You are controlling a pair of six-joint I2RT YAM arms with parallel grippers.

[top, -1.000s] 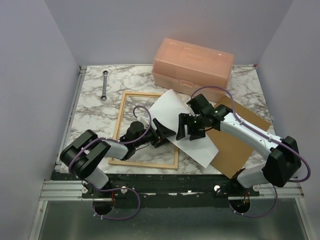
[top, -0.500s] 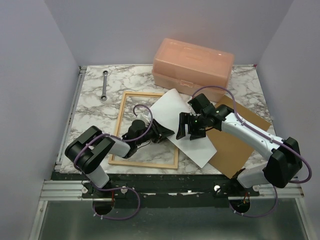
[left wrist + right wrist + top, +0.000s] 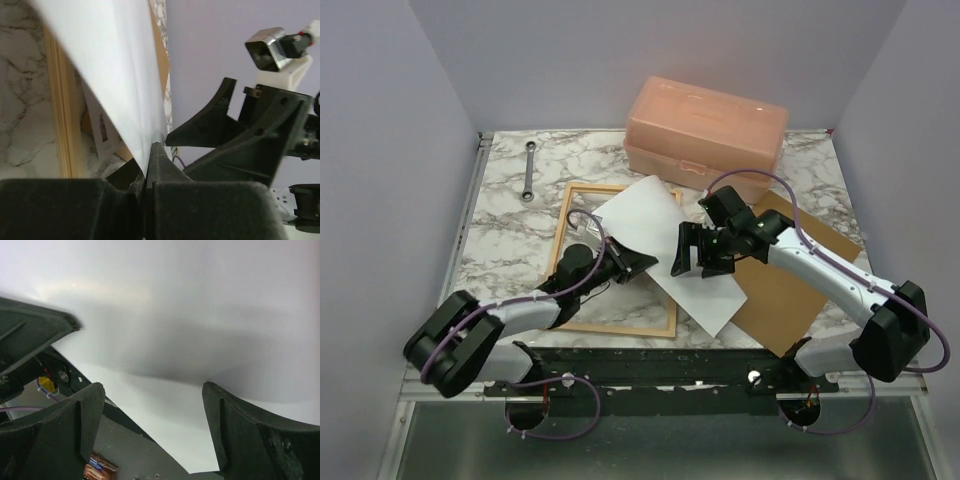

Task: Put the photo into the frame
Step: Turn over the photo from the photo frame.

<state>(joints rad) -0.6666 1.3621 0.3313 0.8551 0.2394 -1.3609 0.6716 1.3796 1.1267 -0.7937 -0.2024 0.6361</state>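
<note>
- Left gripper (image 3: 642,262): fingers fully closed on the photo's (image 3: 645,210) near-left edge. The left wrist view shows the sheet pinched between the two pads and rising away from them.
- Right gripper (image 3: 696,262): jaws wide, holding nothing. It hovers over the middle of the photo. The right wrist view shows only white paper between its fingers, and whether the tips touch the sheet cannot be told.
- Photo: white back up and skewed. Its far-left corner is over the frame's (image 3: 563,215) opening, and its right part lies over the brown panel (image 3: 785,290). The gripped edge is lifted off the table (image 3: 500,215).
- Frame: flat on the table, left of centre. Marble shows through most of its opening, so nothing is seated in it.
- Bystanders: a peach box (image 3: 705,130) at the far edge and a wrench (image 3: 528,170) at far left, both apart from the work.
- Progress: early stage. A grip on the photo is made, and placement is not.
- Remaining, as judged: carry the sheet left, square it to the rails, lower it inside the opening and release it. A thin sheet held by one edge may sag or catch on the rail.
</note>
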